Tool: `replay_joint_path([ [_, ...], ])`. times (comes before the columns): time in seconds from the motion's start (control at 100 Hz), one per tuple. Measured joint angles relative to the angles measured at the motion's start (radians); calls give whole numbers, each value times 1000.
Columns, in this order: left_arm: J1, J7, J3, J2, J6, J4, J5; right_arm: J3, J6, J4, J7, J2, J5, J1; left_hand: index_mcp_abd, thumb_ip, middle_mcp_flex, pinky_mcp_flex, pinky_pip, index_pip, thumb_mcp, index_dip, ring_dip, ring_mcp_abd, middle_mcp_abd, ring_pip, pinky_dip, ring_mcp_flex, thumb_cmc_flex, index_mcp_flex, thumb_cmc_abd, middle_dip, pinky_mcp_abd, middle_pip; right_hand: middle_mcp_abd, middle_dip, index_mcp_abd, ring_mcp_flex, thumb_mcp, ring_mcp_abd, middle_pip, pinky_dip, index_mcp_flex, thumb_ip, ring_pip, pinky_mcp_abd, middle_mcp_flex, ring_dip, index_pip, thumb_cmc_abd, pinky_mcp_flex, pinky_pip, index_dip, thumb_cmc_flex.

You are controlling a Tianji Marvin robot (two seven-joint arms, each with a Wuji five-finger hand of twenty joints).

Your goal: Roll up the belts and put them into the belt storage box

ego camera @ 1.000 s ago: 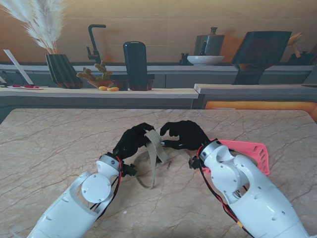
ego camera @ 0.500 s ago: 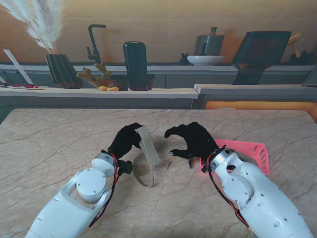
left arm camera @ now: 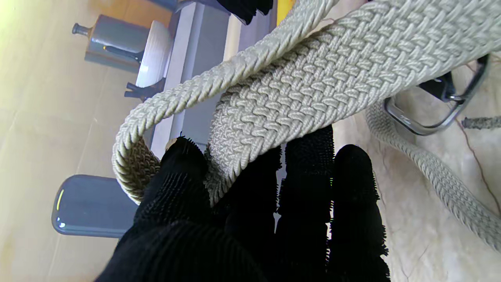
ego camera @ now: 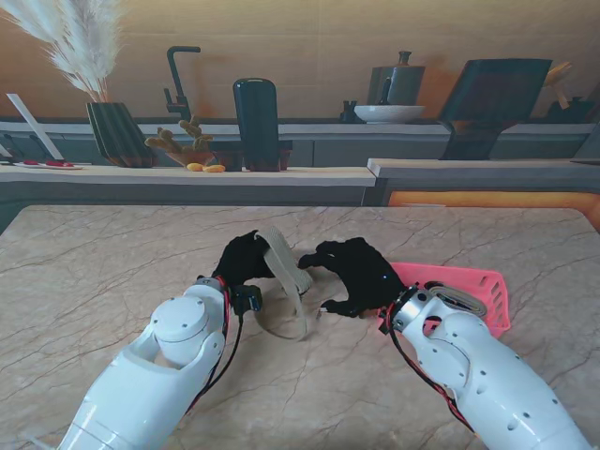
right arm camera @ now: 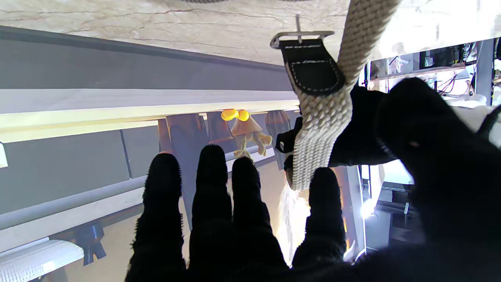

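Note:
A beige woven belt [ego camera: 284, 255] is folded into a loop, and my left hand [ego camera: 242, 262] is shut on it above the middle of the marble table. The left wrist view shows the fingers [left arm camera: 250, 219] wrapped around the doubled belt [left arm camera: 313, 90], with the metal buckle [left arm camera: 430, 121] hanging above the table beyond. The belt's free tail [ego camera: 292, 323] droops to the table nearer to me. My right hand [ego camera: 356, 277] hovers just right of the loop, fingers apart and gripping nothing. In its wrist view the belt [right arm camera: 321, 133] hangs beside the fingers [right arm camera: 211, 188]. The pink belt storage box [ego camera: 473, 286] sits to the right, partly hidden by my right arm.
A counter runs behind the table's far edge, carrying a dark ribbed vase with pampas grass [ego camera: 117, 131], a tall black container [ego camera: 256, 122] and a white bowl [ego camera: 389, 113]. Bare marble [ego camera: 103, 272] stretches to the left.
The right hand had let go and pulled back to the right; it has now come back close to the loop. The left hand shifted slightly right, keeping the belt.

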Motion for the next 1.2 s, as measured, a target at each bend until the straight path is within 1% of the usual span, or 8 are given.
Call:
replay_joint_path([
  [0.3,5,2,-32,-11,57,-18,-171,-81,16,87,-146,5,-71,69,1,0,-10,-12,-20,4,-9,39,-11,6,10,-11,0,-11,0,-25,11,-15,0,0,30,-5,-2,-64,-14,10,91,-6,-25,0,89,0,-85,-2,49,16,-39,30,-11,35],
  [0.4,10,3,-41,-14,68,-23,-238,-103,25,107,-201,6,-98,87,1,0,-10,-15,-22,7,-10,40,-11,6,10,-11,0,-11,0,-31,12,-15,0,0,33,-5,-3,-92,-34,11,136,-27,-30,0,126,-1,-128,-2,-19,33,-61,74,-19,42],
  [0.53,13,0,-49,-16,86,-27,-265,-115,40,117,-228,7,-122,99,1,0,-10,-15,-22,8,-10,40,-11,7,11,-11,0,-12,0,-31,13,-15,0,0,34,-12,-4,-100,-36,11,182,-63,-41,0,173,-12,-161,-2,-128,34,-75,130,60,42],
  [0.68,16,-8,-54,-16,100,-27,-312,-124,57,125,-247,9,-132,107,2,0,-10,-15,-22,8,-11,40,-11,7,12,-11,0,-12,0,-32,13,-18,0,0,35,-12,-4,-100,-46,11,221,-93,-42,-1,216,-14,-178,-2,-256,78,-85,174,250,62],
  [0.88,17,-34,-62,-16,137,-27,-376,-130,77,133,-258,9,-128,113,9,0,-10,-16,-22,8,-11,40,-6,17,21,-11,0,-12,0,-32,13,-24,0,0,19,4,0,-96,-1,11,254,-99,-42,-1,251,-14,-146,9,-222,115,-85,204,347,59],
  [0.99,18,-40,-62,-16,149,-27,-397,-135,77,138,-261,9,-127,117,9,0,-10,-16,-22,8,-11,41,-5,17,22,-11,0,-12,0,-34,13,-34,0,0,-3,8,0,-78,11,10,248,-113,-42,-1,269,-14,-101,9,-97,115,-84,221,308,58],
  [1.08,19,-48,-62,-16,158,-26,-431,-136,78,139,-262,9,-127,120,17,0,-10,-16,-32,8,-11,41,-4,17,26,-11,0,-12,0,-38,13,-32,0,0,-5,16,-2,-75,11,9,249,-123,-42,-1,269,-14,-83,9,17,116,-75,230,220,79],
  [1.2,19,-54,-58,-16,168,-25,-429,-141,73,145,-262,8,-120,124,17,1,-10,-16,-35,8,-12,42,-20,17,27,-12,0,-12,0,-45,23,-23,0,3,-5,16,-3,-67,6,6,249,-125,-51,-1,275,-14,-83,11,82,186,-74,234,138,88],
])
